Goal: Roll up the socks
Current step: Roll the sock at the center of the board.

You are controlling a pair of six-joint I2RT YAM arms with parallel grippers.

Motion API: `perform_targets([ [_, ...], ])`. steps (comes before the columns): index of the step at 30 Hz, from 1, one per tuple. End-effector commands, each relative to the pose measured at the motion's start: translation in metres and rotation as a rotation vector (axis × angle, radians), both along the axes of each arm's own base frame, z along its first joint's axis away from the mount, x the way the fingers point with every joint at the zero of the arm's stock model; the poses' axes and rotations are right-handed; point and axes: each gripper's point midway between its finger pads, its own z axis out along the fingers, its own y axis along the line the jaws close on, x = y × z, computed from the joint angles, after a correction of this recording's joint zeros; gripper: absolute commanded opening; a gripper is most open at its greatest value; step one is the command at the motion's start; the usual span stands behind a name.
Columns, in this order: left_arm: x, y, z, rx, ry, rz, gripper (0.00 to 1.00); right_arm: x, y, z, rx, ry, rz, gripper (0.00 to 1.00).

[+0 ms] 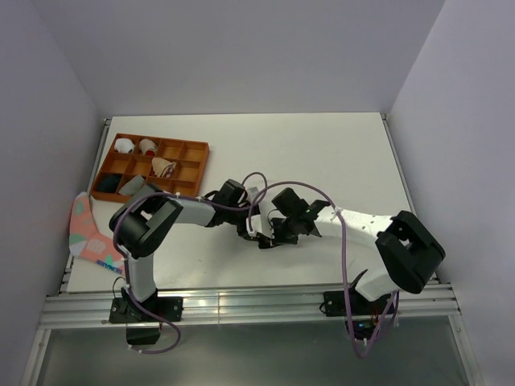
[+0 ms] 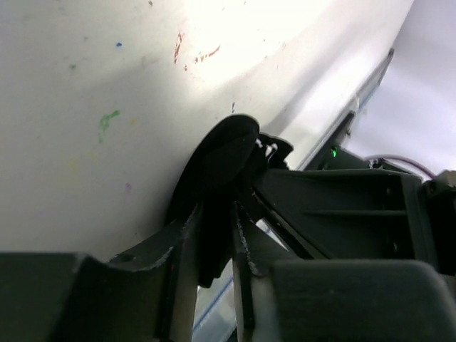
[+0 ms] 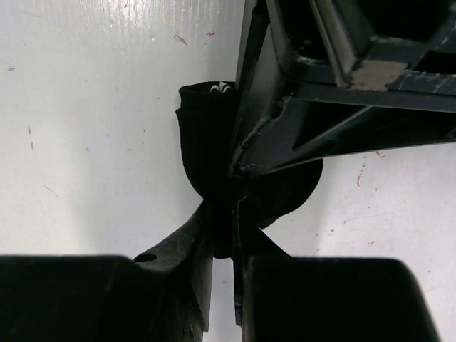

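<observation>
From above, the two arms met near the middle of the white surface, a little toward 6 o'clock. The left claw and right claw stood tip to tip. What lay between them could not be told apart from the dark claws in this view. At 10 o'clock sat an orange tray. One of its compartments held the tan sock as a bundle, and small pale bundles lay in others. A pink sock hung over the surface's edge at 9 o'clock.

The left wrist camera showed the black sock bunched into a rounded lump on the surface. Its lower part was between the left claw's fingers, but that claw was opening to let it go. The right claw pressed in from 3 o'clock, touching the sock.

In the right wrist view, the right claw's fingers were drawn close together on a fold at the bottom of the black sock. The left claw reached down from 1 o'clock onto the same lump.
</observation>
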Motion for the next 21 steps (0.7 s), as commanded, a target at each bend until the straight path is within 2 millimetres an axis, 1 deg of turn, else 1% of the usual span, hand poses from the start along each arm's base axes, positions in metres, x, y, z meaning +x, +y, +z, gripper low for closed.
perform_targets([
  [1,0.038,0.004,0.008,0.028,-0.176,0.177,0.29,-0.037,-0.016,-0.018,-0.068,0.202,-0.016,0.09],
  [2,0.04,0.011,0.004,0.044,-0.195,0.219,0.3,-0.038,-0.017,-0.018,-0.066,0.218,-0.021,0.09],
  [4,0.051,0.014,0.02,0.004,-0.247,0.281,0.34,-0.041,-0.018,-0.019,-0.072,0.242,-0.028,0.09],
  [5,0.052,0.023,0.014,0.028,-0.263,0.321,0.35,-0.042,-0.019,-0.021,-0.078,0.252,-0.03,0.09],
  [6,0.056,0.027,0.024,0.008,-0.294,0.349,0.38,-0.044,-0.02,-0.021,-0.078,0.262,-0.03,0.09],
  [7,0.06,0.028,0.03,-0.008,-0.327,0.375,0.38,-0.044,-0.02,-0.02,-0.081,0.271,-0.031,0.09],
  [8,0.062,0.032,0.033,-0.01,-0.343,0.396,0.39,-0.045,-0.021,-0.02,-0.084,0.28,-0.029,0.09],
  [9,0.06,0.04,0.028,0.003,-0.355,0.423,0.39,-0.045,-0.021,-0.021,-0.09,0.294,-0.028,0.09],
  [10,0.063,0.042,0.039,-0.018,-0.389,0.449,0.39,-0.046,-0.02,-0.018,-0.087,0.314,-0.028,0.09],
  [11,0.059,0.05,0.034,-0.008,-0.392,0.467,0.4,-0.046,-0.021,-0.017,-0.088,0.328,-0.022,0.09],
  [12,0.061,0.054,0.043,-0.026,-0.419,0.5,0.4,-0.048,-0.022,-0.02,-0.1,0.357,-0.024,0.09],
  [13,0.06,0.059,0.044,-0.03,-0.433,0.518,0.4,-0.049,-0.021,-0.014,-0.095,0.396,-0.024,0.09],
  [14,0.056,0.067,0.04,-0.023,-0.444,0.538,0.4,-0.05,-0.022,-0.017,-0.107,0.431,-0.017,0.09],
  [15,0.055,0.07,0.047,-0.039,-0.47,0.551,0.4,-0.049,-0.022,-0.016,-0.107,0.459,-0.02,0.09],
  [16,0.058,0.076,0.048,-0.018,-0.508,0.577,0.4,-0.047,-0.022,-0.009,-0.1,0.496,-0.031,0.09],
  [17,0.054,0.083,0.043,0.002,-0.525,0.585,0.4,-0.046,-0.023,-0.012,-0.113,0.532,-0.03,0.09],
  [18,0.048,0.079,0.051,-0.008,-0.578,0.55,0.4,-0.045,-0.024,-0.012,-0.118,0.558,-0.035,0.09],
  [19,0.051,0.084,0.051,0.029,-0.62,0.581,0.4,-0.039,-0.025,-0.005,-0.118,0.58,-0.045,0.09],
  [20,0.047,0.085,0.051,0.042,-0.646,0.572,0.4,-0.039,-0.024,-0.007,-0.118,0.632,-0.052,0.09],
  [21,0.038,0.076,0.058,0.031,-0.703,0.527,0.4,-0.03,-0.018,0.0,-0.102,0.638,-0.053,0.09],
])
